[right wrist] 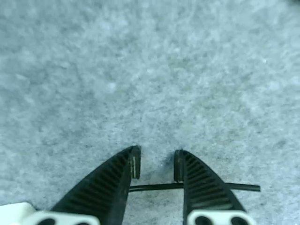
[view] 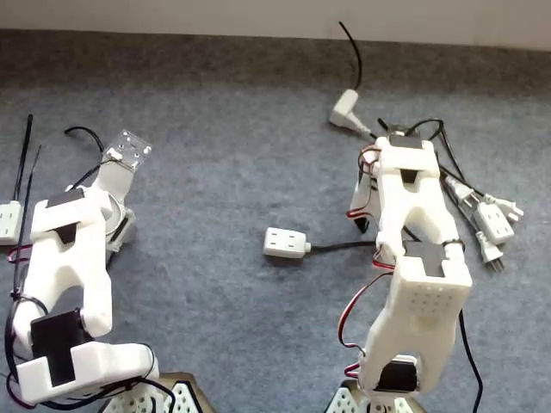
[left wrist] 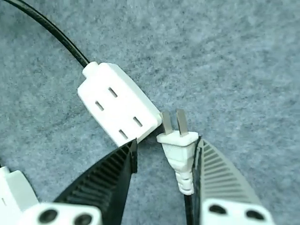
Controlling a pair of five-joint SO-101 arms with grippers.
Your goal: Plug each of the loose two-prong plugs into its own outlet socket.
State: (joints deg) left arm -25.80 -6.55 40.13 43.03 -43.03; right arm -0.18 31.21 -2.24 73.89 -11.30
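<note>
Grey felt tabletop (view: 215, 129). Left gripper (left wrist: 166, 144): jaws spread astride the white two-prong plug (left wrist: 178, 145), prongs just beside the outlet block (left wrist: 119, 105), placed, I judge, for grasping and insertion. Right gripper (right wrist: 156, 161): jaws narrowly parted above a black cord (right wrist: 243, 187), holding nothing.

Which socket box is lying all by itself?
The middle socket box, bare carpet all around. The edge socket box sits beside an arm; the third socket box is among plugs.
</note>
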